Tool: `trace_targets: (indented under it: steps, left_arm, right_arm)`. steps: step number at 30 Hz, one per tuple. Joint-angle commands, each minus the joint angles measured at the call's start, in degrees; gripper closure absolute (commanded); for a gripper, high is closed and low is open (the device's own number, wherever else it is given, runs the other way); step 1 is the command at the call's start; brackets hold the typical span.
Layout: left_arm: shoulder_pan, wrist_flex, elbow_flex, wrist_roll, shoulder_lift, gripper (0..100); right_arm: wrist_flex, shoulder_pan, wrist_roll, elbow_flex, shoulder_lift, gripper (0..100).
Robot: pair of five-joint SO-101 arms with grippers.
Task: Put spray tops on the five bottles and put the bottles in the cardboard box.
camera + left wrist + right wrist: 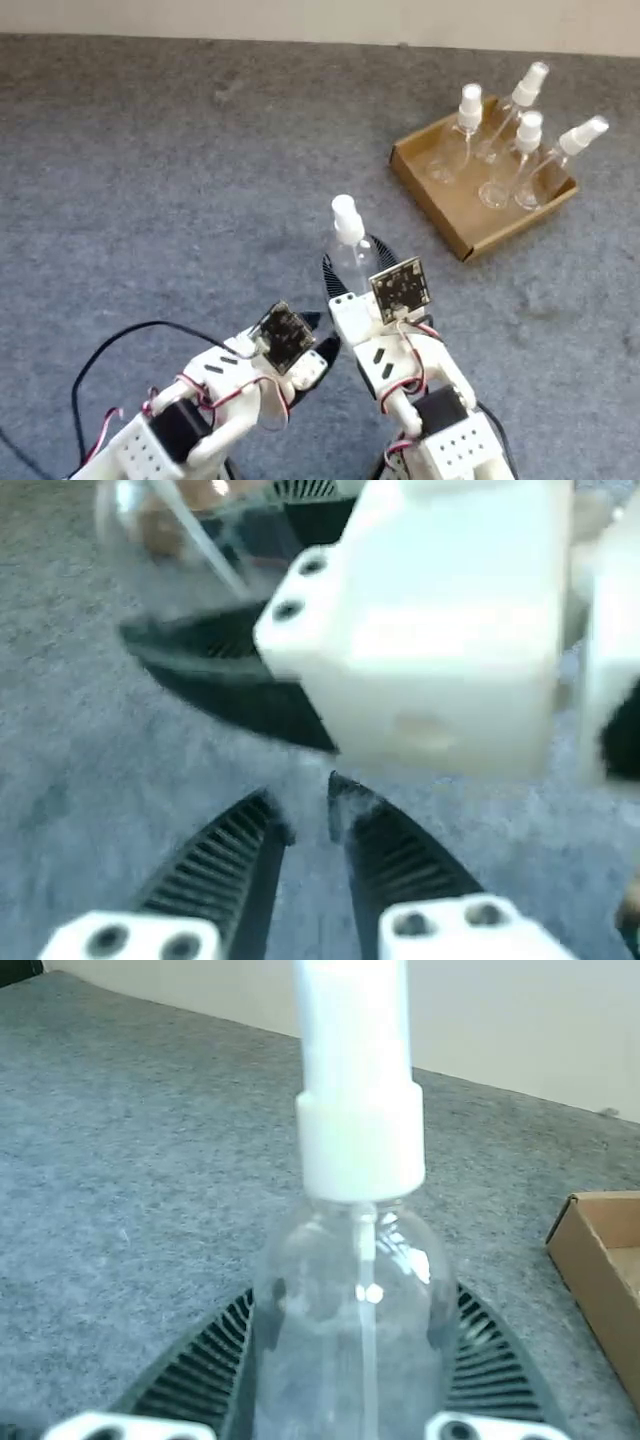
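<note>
Bottle [350, 1290]: upright, spray top [358, 1110] fitted, body between the right jaws, base hidden.
Right jaws: spread to bottle width, gripping it on both sides.
Left jaws: shut, empty, low over the worktop [150, 200], just beside the right arm.
Box [425, 205]: holds four capped bottles [500, 160], well apart from the held one.

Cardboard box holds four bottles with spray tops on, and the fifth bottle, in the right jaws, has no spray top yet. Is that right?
No: the fifth bottle, gripped in the jaws of the right gripper, already has its spray top on, as the right wrist view shows. The rest stands.
</note>
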State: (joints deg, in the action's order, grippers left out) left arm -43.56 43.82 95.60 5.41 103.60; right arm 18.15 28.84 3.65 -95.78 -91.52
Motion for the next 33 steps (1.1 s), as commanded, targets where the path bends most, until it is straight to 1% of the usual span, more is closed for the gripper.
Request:
trace_targets:
  steps: [1,3,7,10,19,21,23,26,31,33]
  left_arm:
    - [-1.45,-5.98,1.1,-0.35,0.84,100]
    - [-1.63,-6.07,1.27,-0.18,0.84,100]
    - [-4.18,-6.24,0.66,-0.18,0.92,100]
    - [-5.14,-8.7,0.92,-0.18,0.92,100]
    - [-4.62,-10.29,1.01,-0.35,0.92,100]
    - [-3.65,-10.29,1.01,-0.35,0.92,100]
    - [-1.27,-10.81,1.1,-0.26,0.92,100]
    - [1.89,-13.36,1.36,-0.09,0.92,100]
    - [1.8,-13.36,1.36,0.0,0.84,100]
    - [2.15,-13.54,1.36,0.0,0.84,100]
  right_arm:
    - [-0.31,0.13,-0.79,-6.99,-0.92,82.6]
    - [-0.48,0.4,-0.79,-6.64,-0.92,82.6]
    - [-4.18,4.44,-0.79,-3.82,-0.92,82.7]
    - [-4.26,6.9,-0.53,-3.65,-0.92,82.7]
    - [-4.18,7.25,-0.7,-3.12,-0.92,82.7]
    - [-4.18,7.25,-0.53,-3.12,-1.01,82.7]
    - [-4.18,7.25,-0.53,-3.03,-1.01,82.7]
    - [-4.09,7.34,-0.44,-3.21,-3.12,82.7]
    - [-3.82,7.34,-0.44,-3.65,-13.49,82.7]
    - [0.22,7.25,-0.44,-3.74,-14.46,82.8]
